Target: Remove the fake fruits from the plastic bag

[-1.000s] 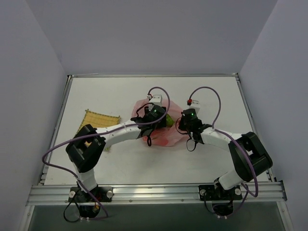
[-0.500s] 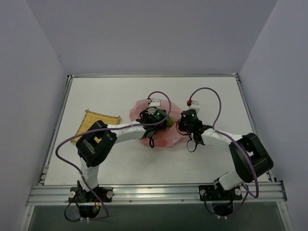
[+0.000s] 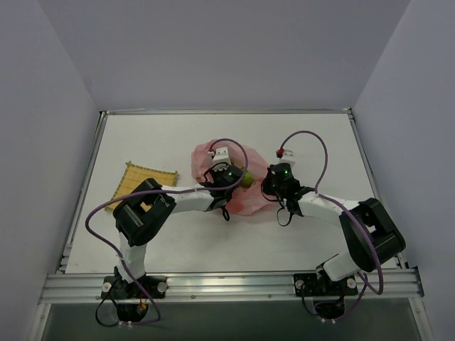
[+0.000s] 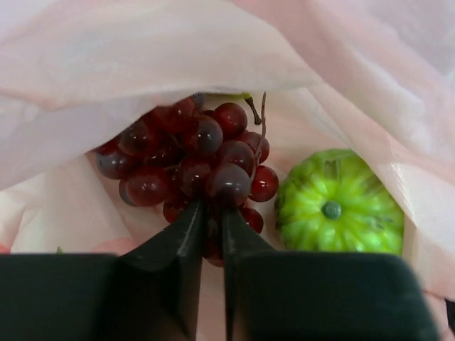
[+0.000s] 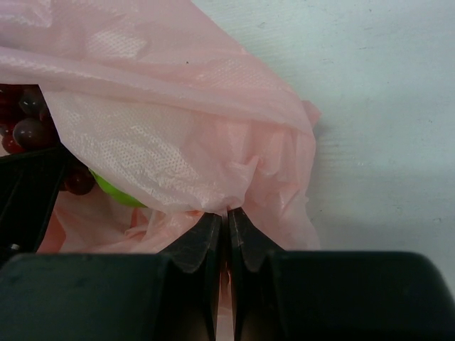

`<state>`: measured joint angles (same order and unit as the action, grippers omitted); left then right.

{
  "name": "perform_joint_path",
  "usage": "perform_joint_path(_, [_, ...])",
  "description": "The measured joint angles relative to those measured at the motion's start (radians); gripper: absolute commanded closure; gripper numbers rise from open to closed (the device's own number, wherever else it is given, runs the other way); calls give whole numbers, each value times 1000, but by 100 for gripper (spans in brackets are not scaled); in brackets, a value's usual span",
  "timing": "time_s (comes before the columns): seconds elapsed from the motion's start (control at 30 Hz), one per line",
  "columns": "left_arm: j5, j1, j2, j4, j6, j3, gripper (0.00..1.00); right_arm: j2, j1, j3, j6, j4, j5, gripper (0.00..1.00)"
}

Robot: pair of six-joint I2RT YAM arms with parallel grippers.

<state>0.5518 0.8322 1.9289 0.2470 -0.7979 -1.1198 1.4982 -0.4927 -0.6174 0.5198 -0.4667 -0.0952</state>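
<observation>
Grape bunch [image 4: 188, 160] and green fruit [image 4: 334, 209] lie inside plastic bag [image 3: 201, 155] at mid-worktop [image 3: 142, 135]. I see left gripper [image 4: 213, 211] fingers, wider earlier, now clamped on the bunch; right gripper [image 5: 227, 217] pinches bag edge.

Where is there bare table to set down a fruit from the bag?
Bare table: the far strip behind the plastic bag, the right side, the near-edge strip. Crowded: the middle, where left gripper pinches the grape bunch and right gripper the bag; the yellow mat lies left.
</observation>
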Motion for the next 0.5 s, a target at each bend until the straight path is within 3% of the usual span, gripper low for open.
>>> perform_joint_path(0.2, [-62, 5, -118, 2, 27, 75, 98, -3, -1, 0, 2, -1, 2, 97])
perform_joint_path(0.5, [-340, -13, -343, 0, 13, 94, 98, -3, -52, 0, 2, 0, -37, 97])
